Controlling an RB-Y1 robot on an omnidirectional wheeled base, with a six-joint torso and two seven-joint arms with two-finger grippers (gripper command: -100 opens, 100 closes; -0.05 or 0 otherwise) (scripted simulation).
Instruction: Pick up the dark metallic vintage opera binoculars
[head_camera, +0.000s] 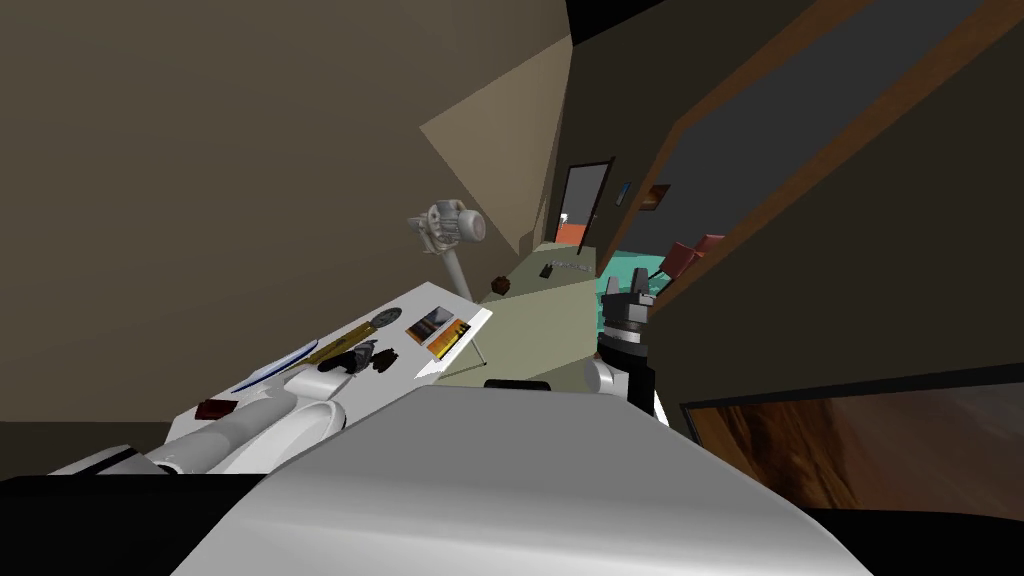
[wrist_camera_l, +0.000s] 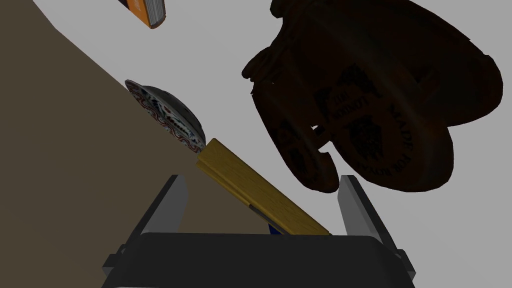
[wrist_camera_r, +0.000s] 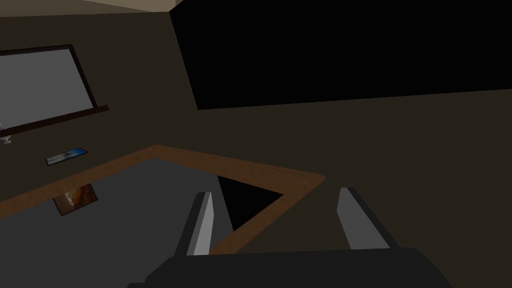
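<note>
The dark binoculars (wrist_camera_l: 370, 95) lie on a white table (wrist_camera_l: 280, 55), just ahead of my left gripper (wrist_camera_l: 265, 200) and a little toward one finger's side. That gripper is open with nothing between its fingers. From the head camera the binoculars (head_camera: 352, 357) are a small dark shape on the white table (head_camera: 300, 385), at the tip of my left forearm. My right gripper (head_camera: 627, 292) is raised off to the right, away from the table, and its fingers (wrist_camera_r: 202, 225) stand open and empty.
A yellow wooden strip (wrist_camera_l: 260, 192) lies under the left gripper, with a patterned round plate (wrist_camera_l: 167, 117) beyond it at the table's edge. An orange book (wrist_camera_l: 147, 11) is farther off. A small dark red object (head_camera: 216, 408) sits near the table's near end.
</note>
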